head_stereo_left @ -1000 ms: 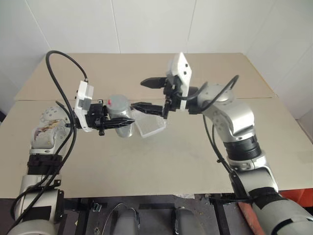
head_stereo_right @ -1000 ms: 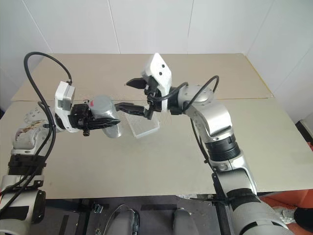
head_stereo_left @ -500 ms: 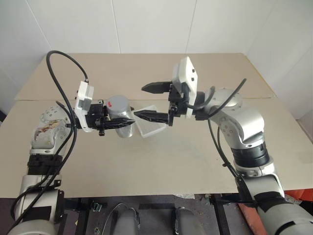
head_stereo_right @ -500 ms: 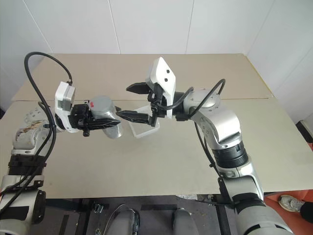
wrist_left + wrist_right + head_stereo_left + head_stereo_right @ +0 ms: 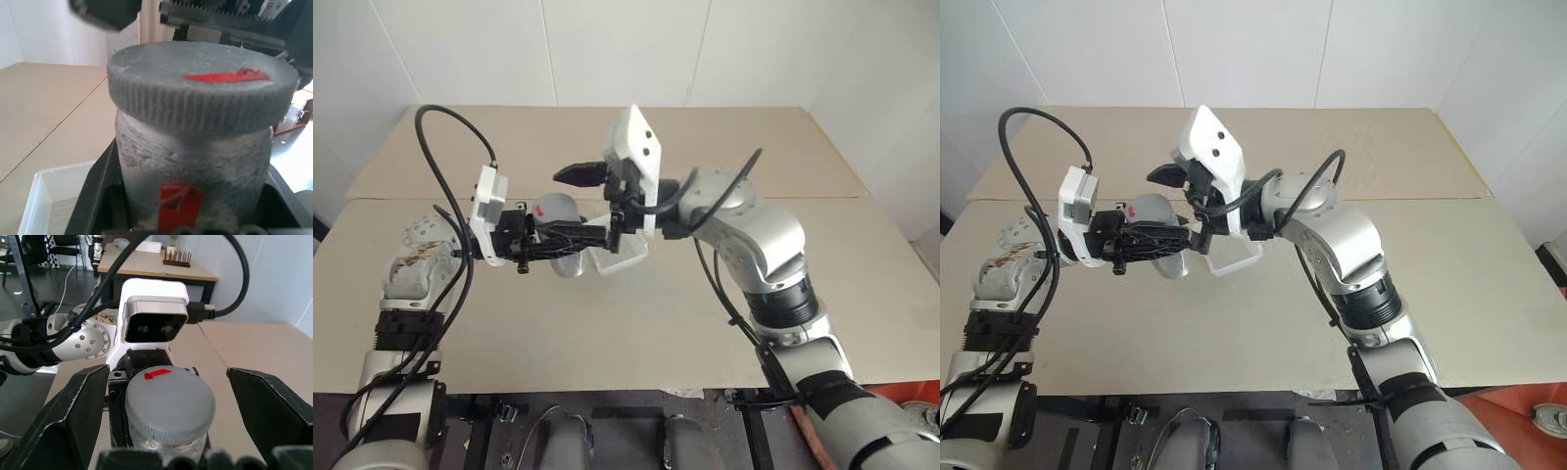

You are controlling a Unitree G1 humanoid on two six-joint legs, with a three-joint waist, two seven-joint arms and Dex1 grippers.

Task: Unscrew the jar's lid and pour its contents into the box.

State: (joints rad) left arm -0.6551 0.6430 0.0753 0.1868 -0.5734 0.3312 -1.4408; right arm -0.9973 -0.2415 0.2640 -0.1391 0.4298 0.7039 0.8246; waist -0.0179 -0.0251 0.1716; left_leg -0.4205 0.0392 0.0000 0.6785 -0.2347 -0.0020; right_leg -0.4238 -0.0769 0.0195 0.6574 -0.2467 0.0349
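Since a second ago, your right gripper (image 5: 578,201) has slid toward the robot's left, and its spread fingers now stand on either side of the lid (image 5: 552,208) instead of short of it, above the box (image 5: 625,257). Your left arm has kept its place.

Your left gripper (image 5: 570,235) points level toward the right arm, pressed together on the body of the jar (image 5: 565,255), which it holds up off the surface (image 5: 636,323) with the lid end facing up. Your right arm reaches across from the other side, forearm bent in, gripper level and pointing toward the left one. One of its fingers (image 5: 578,174) lies beyond the lid, the other crosses in front of the jar. You cannot tell from the head views whether either finger touches the lid.

The box lies on the surface just beside the jar, its far part covered by the right gripper and wrist. The contents cannot be made out, as the lid is on.

Your right wrist view looks at the lid (image 5: 169,404) with its red mark, and both fingers stand clear of its rim with gaps on each side. Your left wrist view shows the ribbed edge of the lid (image 5: 203,98), the red mark on the jar's side (image 5: 195,166) and a corner of the box (image 5: 54,196) below.
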